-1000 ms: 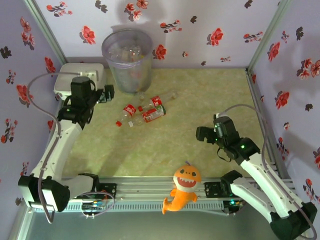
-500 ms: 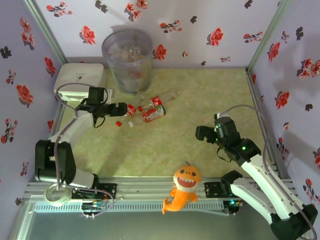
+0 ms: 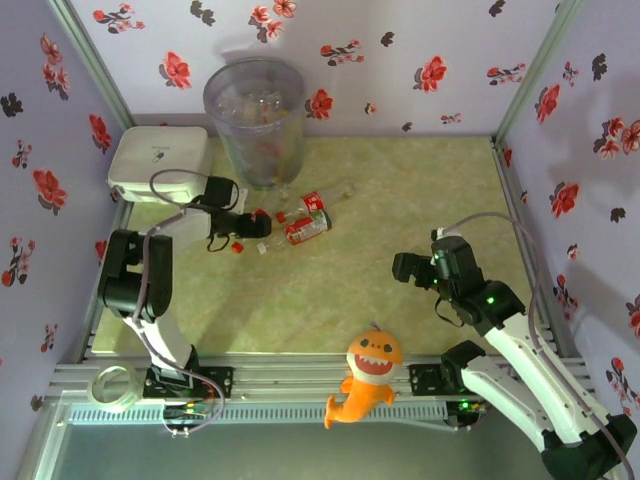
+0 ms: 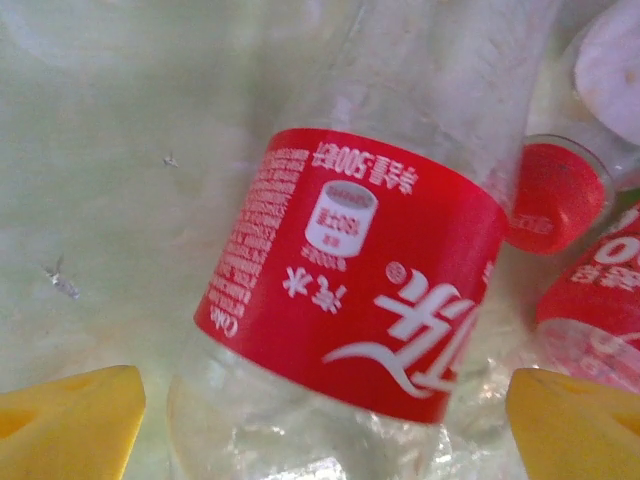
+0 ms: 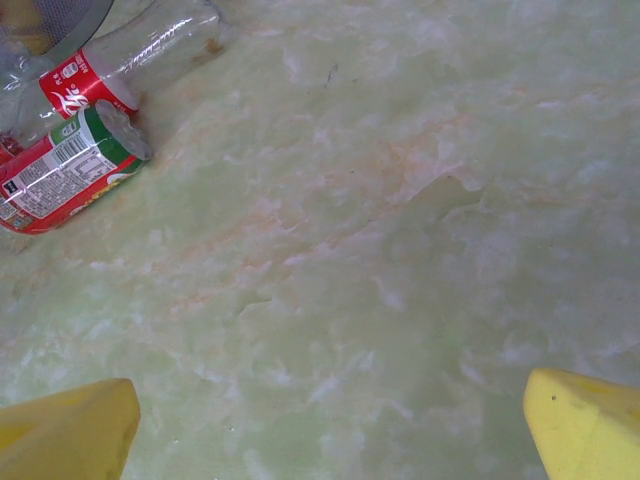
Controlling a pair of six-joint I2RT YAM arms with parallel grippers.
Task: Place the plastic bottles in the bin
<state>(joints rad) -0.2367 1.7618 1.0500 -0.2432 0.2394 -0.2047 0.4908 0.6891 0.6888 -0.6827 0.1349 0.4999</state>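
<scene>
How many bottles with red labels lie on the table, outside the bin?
3: the first bottle in the open left gripper, the second just right of it, the third nearer the bin. Others may be hidden.

Top view: bright, even overhead light; I note a soft shadow of the bin (image 3: pixel 255 120) on the back wall (image 3: pixel 400 30). Left wrist view is close, the bottle (image 4: pixel 350 270) label legible, corners blurred.

I count three red-labelled bottles (image 3: pixel 305 228) on the table (image 3: pixel 400 200), an uncountable few inside one bin (image 3: pixel 262 150), one white box (image 3: pixel 160 160), one plush shark (image 3: pixel 370 375), one tape roll (image 3: pixel 110 388).
</scene>
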